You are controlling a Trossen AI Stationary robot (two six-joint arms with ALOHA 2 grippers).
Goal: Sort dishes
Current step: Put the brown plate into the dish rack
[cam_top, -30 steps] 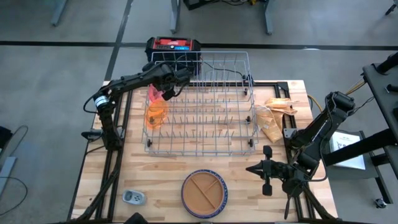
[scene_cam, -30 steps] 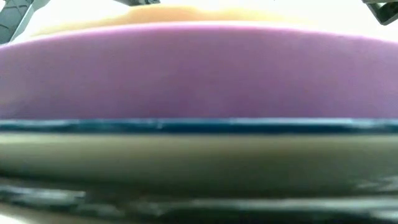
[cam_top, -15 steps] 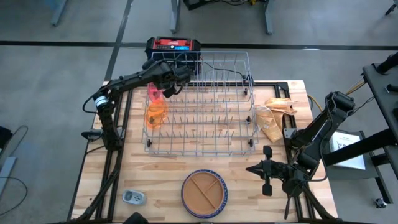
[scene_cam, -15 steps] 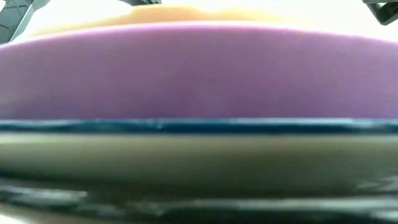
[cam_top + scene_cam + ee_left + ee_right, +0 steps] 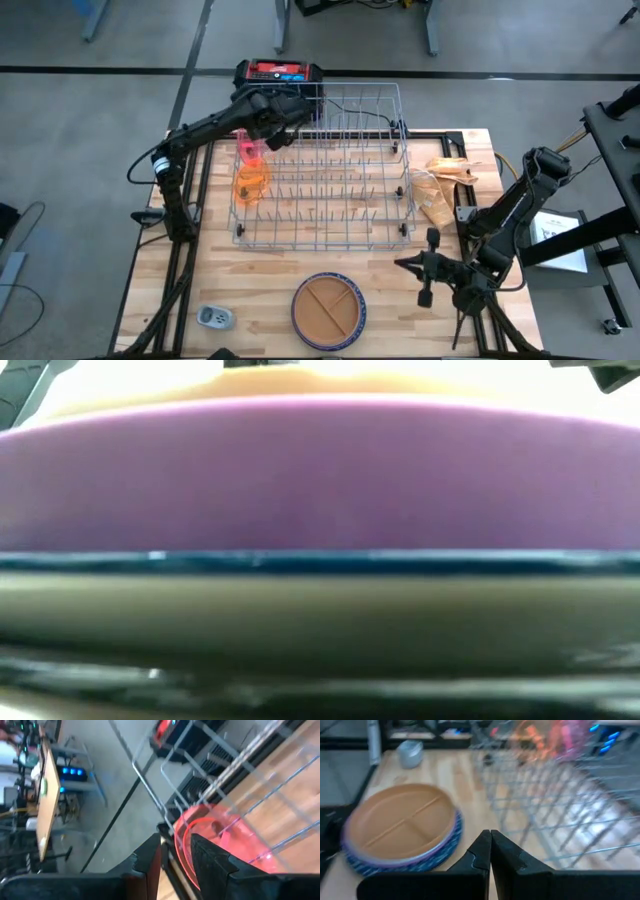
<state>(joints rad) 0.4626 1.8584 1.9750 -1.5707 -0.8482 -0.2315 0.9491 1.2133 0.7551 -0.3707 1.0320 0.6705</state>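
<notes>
Wooden bench carries a wire rack. At its far-left corner the left end effector hangs spread over the pink cup, beside the orange cup. Right end effector, pressed together, waits near the brown divided plate at the near edge.

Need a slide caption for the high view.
Left claw at the pink cup in the wire rack; right claw shut near stacked plates.

No readable text, labels or nos. anywhere. Red-and-black box behind the table has a blue strip on top, prob. a label, but too small to read. White sheet at the right edge shows dark print, also illegible. Low & wrist views: nothing legible.
</notes>
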